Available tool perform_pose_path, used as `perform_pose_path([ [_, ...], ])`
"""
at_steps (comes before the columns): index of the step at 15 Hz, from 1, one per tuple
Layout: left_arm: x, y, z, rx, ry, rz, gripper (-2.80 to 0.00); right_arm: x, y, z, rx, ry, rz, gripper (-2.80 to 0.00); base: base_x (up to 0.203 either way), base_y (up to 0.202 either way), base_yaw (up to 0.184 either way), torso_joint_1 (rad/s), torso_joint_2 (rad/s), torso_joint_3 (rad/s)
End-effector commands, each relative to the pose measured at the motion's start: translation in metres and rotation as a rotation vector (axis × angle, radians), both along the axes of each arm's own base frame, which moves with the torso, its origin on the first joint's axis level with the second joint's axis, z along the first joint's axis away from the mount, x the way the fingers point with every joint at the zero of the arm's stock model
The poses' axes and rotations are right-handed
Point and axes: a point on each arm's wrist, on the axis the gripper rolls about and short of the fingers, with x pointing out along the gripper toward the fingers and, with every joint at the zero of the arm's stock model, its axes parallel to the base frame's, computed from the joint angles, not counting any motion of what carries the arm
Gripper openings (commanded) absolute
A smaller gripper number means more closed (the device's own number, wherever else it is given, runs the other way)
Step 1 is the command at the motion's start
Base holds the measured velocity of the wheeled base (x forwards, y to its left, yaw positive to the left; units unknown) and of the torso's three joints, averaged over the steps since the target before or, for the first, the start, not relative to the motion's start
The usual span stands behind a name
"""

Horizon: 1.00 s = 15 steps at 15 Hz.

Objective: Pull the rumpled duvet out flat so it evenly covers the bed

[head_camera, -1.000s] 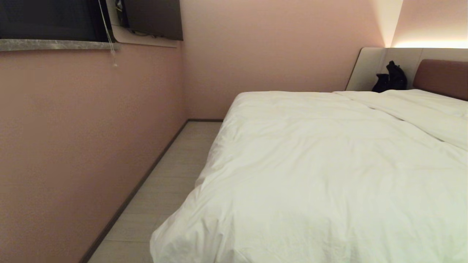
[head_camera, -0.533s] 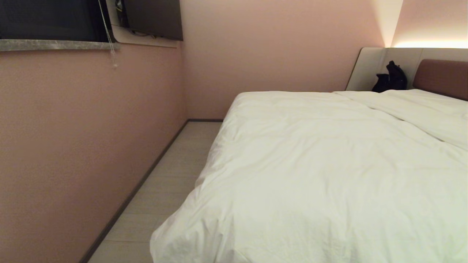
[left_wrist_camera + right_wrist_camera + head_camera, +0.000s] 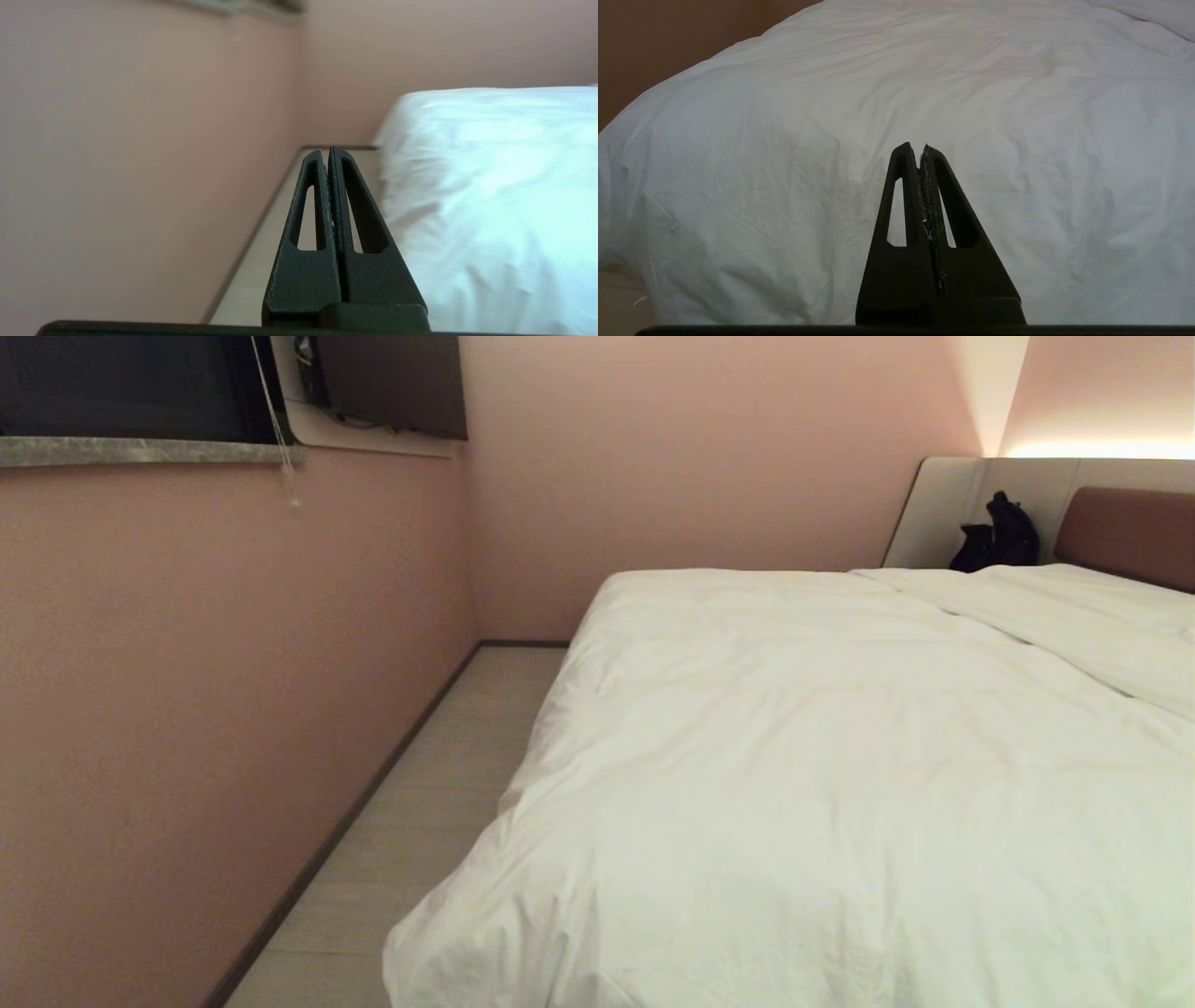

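Apparently open floor beside duvet edge.

we see puffy white duvet spread over wide low bed, soft wrinkles near corner; pink wall left, pale floor strip between; black object by brown headboard.

Floor strip betw pink wall & bed's left edge is free, narrow. Duvet hangs over that edge, bulging into the strip. Black bag blocks far corner by headboard.
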Motion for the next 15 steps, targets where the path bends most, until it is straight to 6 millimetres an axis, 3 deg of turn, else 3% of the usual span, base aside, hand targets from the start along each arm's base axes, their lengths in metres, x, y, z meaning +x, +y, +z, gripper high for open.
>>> perform_pose_path([
  [1,-0.004,-0.001,-0.003,0.015,-0.015,-0.050,-2.80,0.000,0.000,0.000,-0.001,0.000,0.001,-2.80,0.000,0.000,0.000,0.000,0.00,0.000],
  [6,-0.003,-0.004,-0.016,0.044,0.051,-0.179,-2.80,0.000,0.000,0.000,-0.001,0.000,0.001,-2.80,0.000,0.000,0.000,0.000,0.00,0.000],
  [15,0.010,-0.004,-0.043,0.036,0.157,-0.173,-2.80,0.000,0.000,0.000,-0.001,0.000,0.001,-2.80,0.000,0.000,0.000,0.000,0.00,0.000],
])
